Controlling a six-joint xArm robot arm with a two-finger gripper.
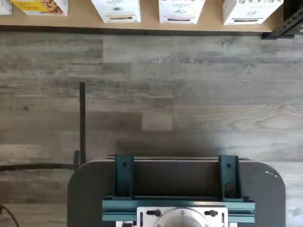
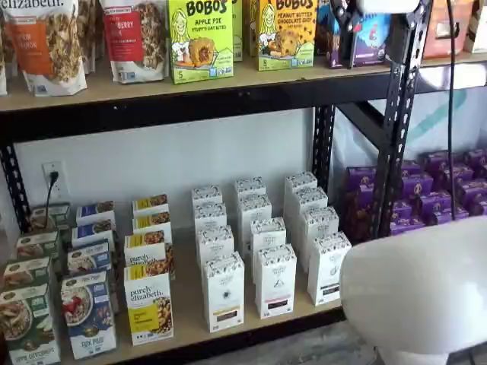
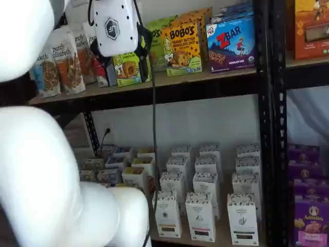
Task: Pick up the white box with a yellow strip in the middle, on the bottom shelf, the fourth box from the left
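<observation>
The white box with the yellow strip stands upright at the front of the bottom shelf, first of three white cartons, right of a yellow granola box. It also shows in a shelf view. In the wrist view only its base and the strip show at the shelf edge. My gripper hangs high at the upper shelf's level, far above the box. Its black fingers flank the white body, so it is open with nothing between them.
Like white cartons with reddish and dark strips stand right of the target, with more rows behind. A black upright and purple boxes stand further right. My white arm links fill the foreground. Grey plank floor lies below.
</observation>
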